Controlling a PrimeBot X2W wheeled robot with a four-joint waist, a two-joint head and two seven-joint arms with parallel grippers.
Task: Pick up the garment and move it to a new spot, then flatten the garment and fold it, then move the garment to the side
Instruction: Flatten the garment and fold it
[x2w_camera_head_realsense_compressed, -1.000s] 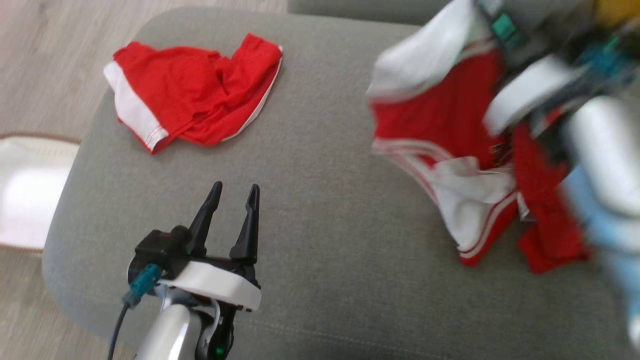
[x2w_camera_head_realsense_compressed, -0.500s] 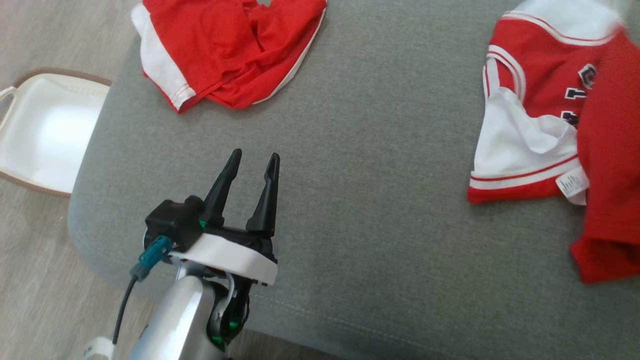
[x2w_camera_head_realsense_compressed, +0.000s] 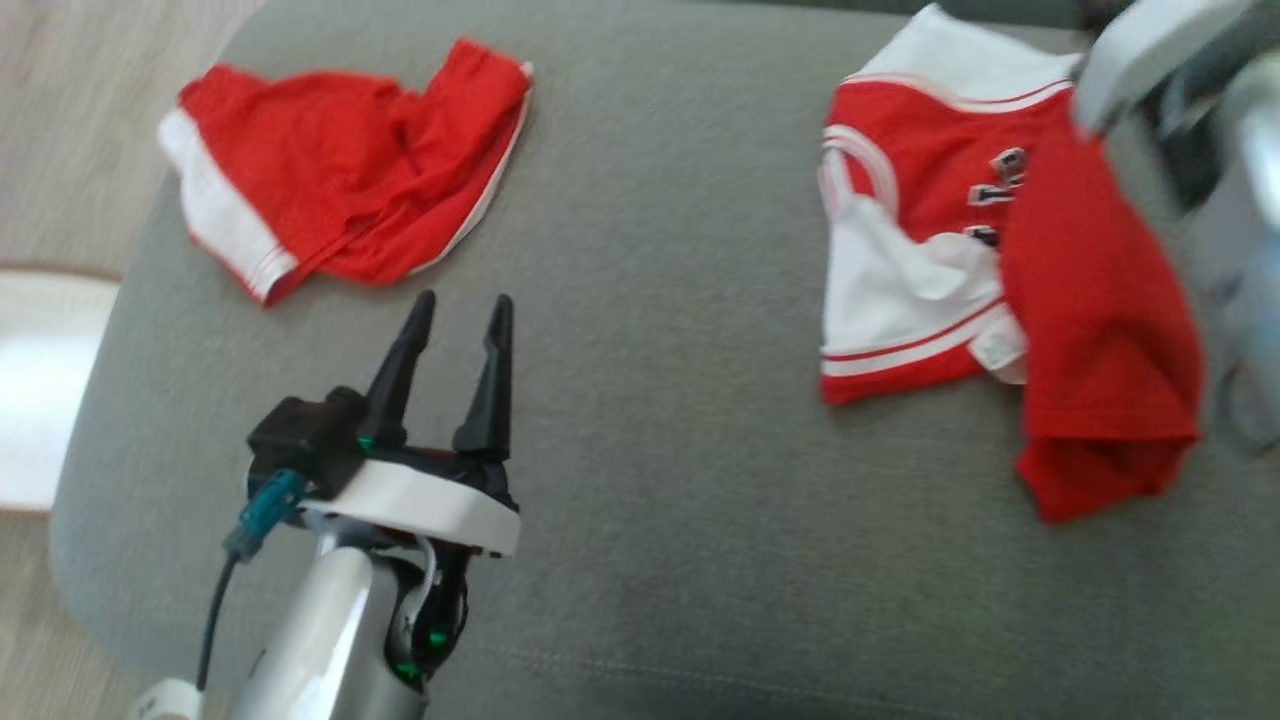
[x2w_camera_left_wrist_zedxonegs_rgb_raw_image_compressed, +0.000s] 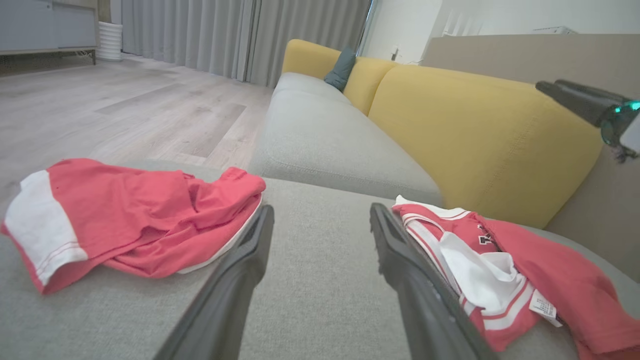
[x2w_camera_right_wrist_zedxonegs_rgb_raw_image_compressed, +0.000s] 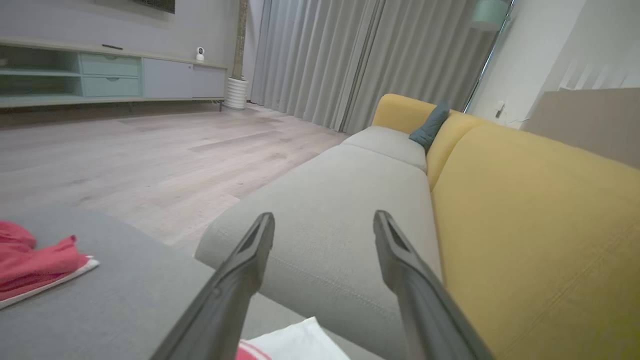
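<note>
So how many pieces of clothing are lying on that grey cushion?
2: crumpled red shorts with white trim at far left, a red-and-white jersey at right. None seems hidden.

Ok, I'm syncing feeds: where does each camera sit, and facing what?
Head view: on the head, looking down at grey cushion; open left gripper lower left, right arm upper right.
Left wrist view: low over cushion, facing yellow sofa back; own fingers.
Right wrist view: facing sofa seat and curtains; open right gripper.
Shared: head and left wrist views both show shorts and jersey.
</note>
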